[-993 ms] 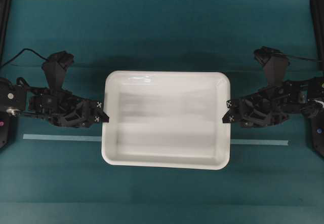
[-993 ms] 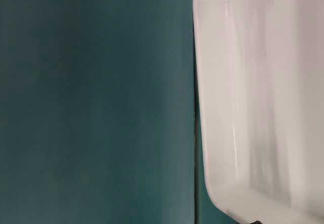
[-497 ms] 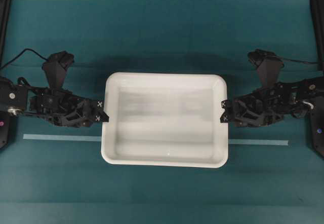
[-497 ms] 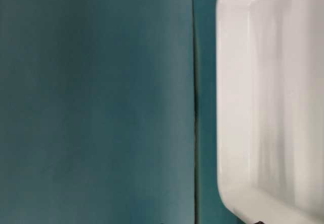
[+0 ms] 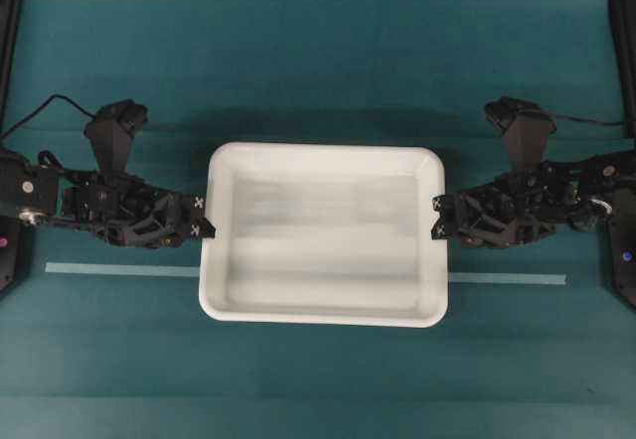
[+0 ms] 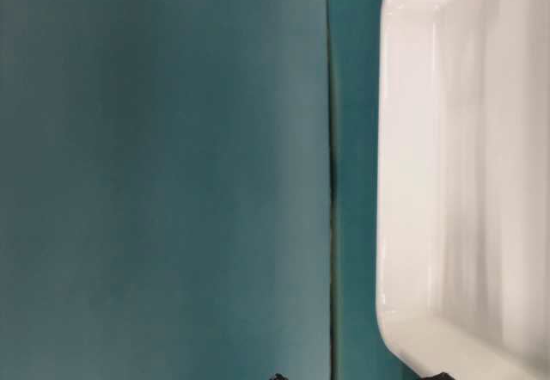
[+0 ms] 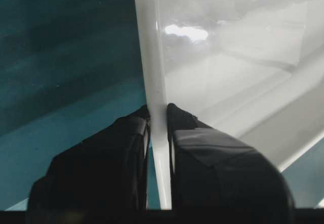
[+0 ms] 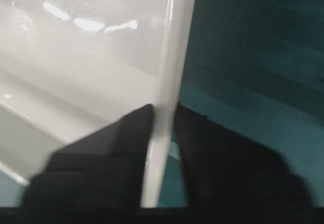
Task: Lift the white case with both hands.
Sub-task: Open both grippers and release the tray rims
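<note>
The white case (image 5: 323,235) lies in the middle of the teal table, long side left to right. My left gripper (image 5: 204,216) is at its left rim; in the left wrist view (image 7: 158,113) both jaws press the rim of the case (image 7: 228,57), shut on it. At the right rim is my right gripper (image 5: 440,218). In the blurred right wrist view (image 8: 164,111) its jaws straddle the rim of the case (image 8: 76,57), with a sliver of teal between the outer jaw and the rim. The table-level view holds only one end of the case (image 6: 464,182).
A thin pale tape strip (image 5: 119,270) runs across the table and passes under the case. Black frame posts (image 5: 621,22) stand at the far left and right edges. A dark seam (image 6: 330,182) crosses the teal mat beside the case.
The case looks smaller from overhead and has slid sideways in the table-level view, so it has come down. The right gripper's jaws have loosened on the rim. The left grip is unchanged.
</note>
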`<state>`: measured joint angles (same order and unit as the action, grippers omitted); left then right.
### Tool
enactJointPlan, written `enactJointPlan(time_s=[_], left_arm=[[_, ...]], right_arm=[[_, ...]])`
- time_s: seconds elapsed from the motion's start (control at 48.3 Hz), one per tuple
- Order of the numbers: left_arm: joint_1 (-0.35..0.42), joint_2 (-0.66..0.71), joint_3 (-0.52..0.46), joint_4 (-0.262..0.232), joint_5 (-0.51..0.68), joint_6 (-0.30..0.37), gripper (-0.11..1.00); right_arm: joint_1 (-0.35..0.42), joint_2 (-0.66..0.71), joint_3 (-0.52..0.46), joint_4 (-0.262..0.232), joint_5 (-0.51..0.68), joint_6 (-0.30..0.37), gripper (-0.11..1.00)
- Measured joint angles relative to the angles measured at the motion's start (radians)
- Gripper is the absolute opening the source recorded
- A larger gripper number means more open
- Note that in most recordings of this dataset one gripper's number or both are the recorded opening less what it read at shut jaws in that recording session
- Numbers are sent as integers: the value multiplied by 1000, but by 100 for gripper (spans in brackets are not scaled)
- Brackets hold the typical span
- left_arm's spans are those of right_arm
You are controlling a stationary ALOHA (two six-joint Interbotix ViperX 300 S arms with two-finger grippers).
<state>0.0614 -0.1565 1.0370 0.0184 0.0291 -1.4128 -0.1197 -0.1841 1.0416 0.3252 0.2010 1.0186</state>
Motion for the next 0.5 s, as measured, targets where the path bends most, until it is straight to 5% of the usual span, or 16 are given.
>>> enactJointPlan(time_s=[0.103, 0.207, 0.373, 0.497], left_arm=[[0, 2, 0, 2, -9, 0, 21], [-2, 8, 6, 2, -8, 0, 49], [-8, 6, 8, 2, 3, 2, 93], [-15, -20, 8, 2, 3, 12, 94]], right_arm=[[-5, 11, 3, 0, 3, -9, 63], [-8, 17, 9, -2, 8, -9, 84], [-9, 14, 9, -3, 8, -9, 90], [-11, -8, 11, -3, 9, -9, 90]])
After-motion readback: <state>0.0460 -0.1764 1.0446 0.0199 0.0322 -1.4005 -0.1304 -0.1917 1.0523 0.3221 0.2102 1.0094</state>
